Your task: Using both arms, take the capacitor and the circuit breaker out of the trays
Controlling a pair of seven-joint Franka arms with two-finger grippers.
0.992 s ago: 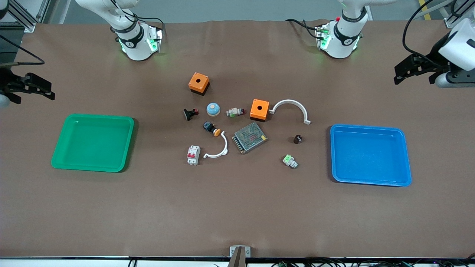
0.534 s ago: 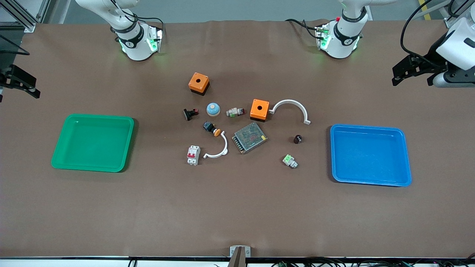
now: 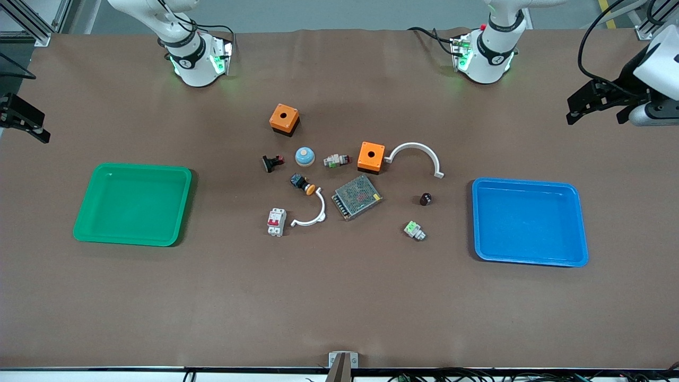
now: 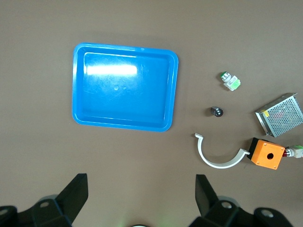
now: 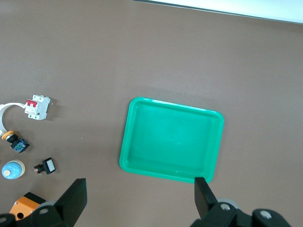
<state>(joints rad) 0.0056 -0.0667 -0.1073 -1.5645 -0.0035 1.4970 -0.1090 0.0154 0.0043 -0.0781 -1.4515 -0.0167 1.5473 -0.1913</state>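
The capacitor [image 3: 425, 199], a tiny dark cylinder, stands on the table between a metal mesh box and the blue tray [image 3: 530, 222]. It also shows in the left wrist view [image 4: 204, 111] beside the blue tray [image 4: 125, 87]. The breaker [image 3: 276, 222], a white block with red levers, lies toward the green tray [image 3: 132, 204] and shows in the right wrist view [image 5: 38, 107]. My left gripper [image 3: 594, 106] [image 4: 141, 189] is open and empty, high over the table's left-arm end. My right gripper [image 3: 24, 119] [image 5: 139, 189] is open and empty over the right-arm end.
Two orange boxes [image 3: 284, 118] [image 3: 371, 156], two white arcs [image 3: 416, 156] [image 3: 313, 212], the mesh box [image 3: 357, 197], a blue dome [image 3: 305, 155], a black-red switch [image 3: 271, 162], an orange-capped button [image 3: 302, 183] and a green connector [image 3: 414, 230] crowd the middle.
My right gripper has drawn outward toward the table's right-arm end. My left gripper has hardly moved in the front view. Nothing on the table has moved.
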